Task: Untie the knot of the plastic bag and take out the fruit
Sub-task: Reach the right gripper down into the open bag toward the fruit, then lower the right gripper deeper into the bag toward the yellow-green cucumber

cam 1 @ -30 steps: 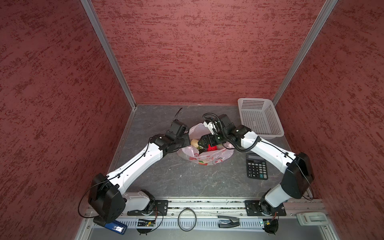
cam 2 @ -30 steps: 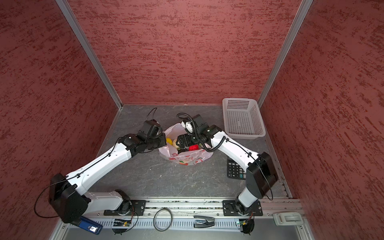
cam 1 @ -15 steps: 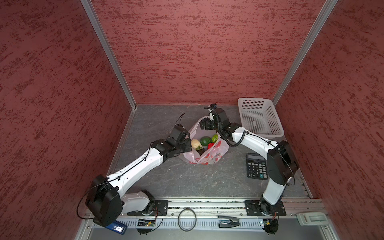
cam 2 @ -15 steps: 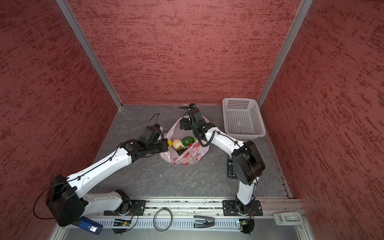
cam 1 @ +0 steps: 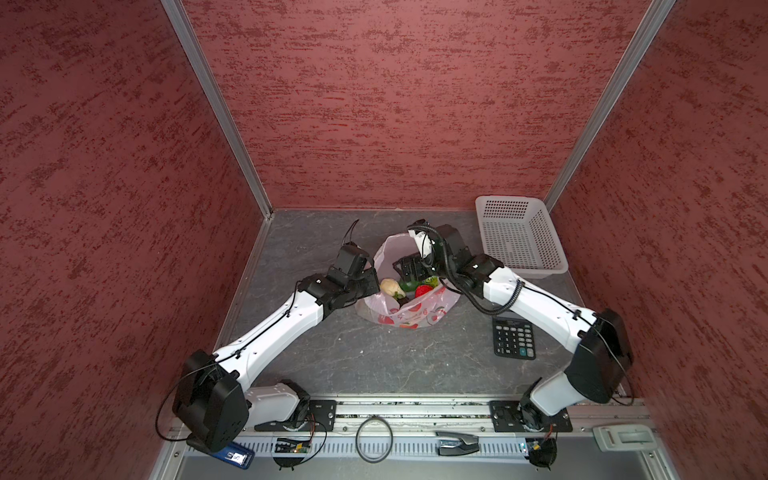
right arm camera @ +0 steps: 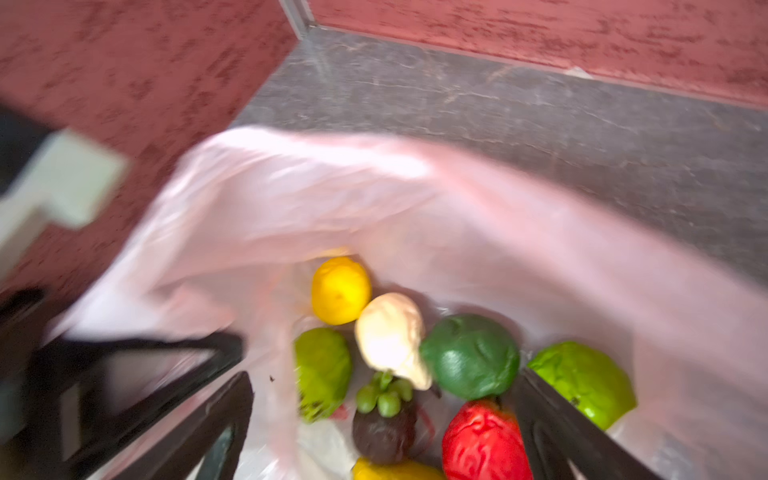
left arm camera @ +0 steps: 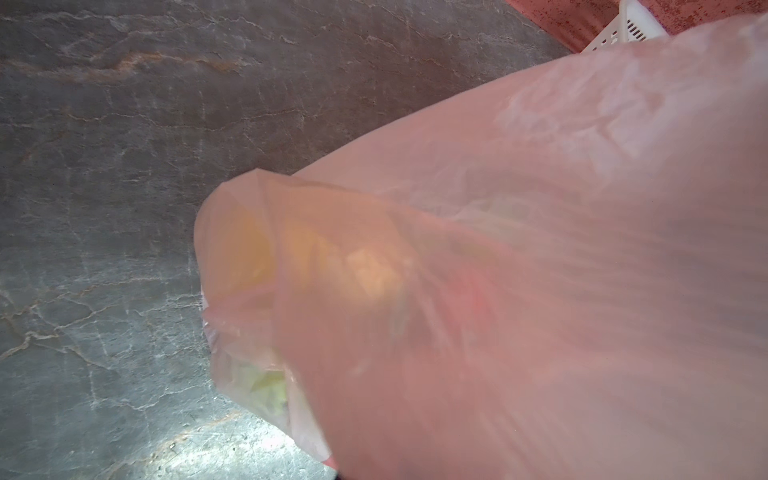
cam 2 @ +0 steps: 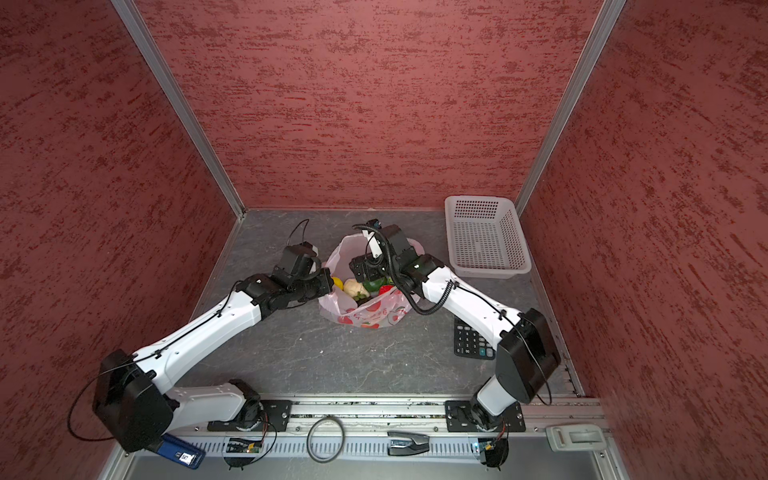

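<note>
Now left gripper (cam 1: 372,284) pinches the plastic bag (cam 1: 409,311) rim, centre frame — film thin, floppy; right gripper (right arm camera: 386,386) spread wide over the fruit (right arm camera: 469,355) — likely light, glossy, grip mid-body.

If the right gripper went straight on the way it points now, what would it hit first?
Probably the fruit in the plastic bag: the open right gripper aims at the cream piece and the dark purple piece. Which comes first is unclear.
</note>
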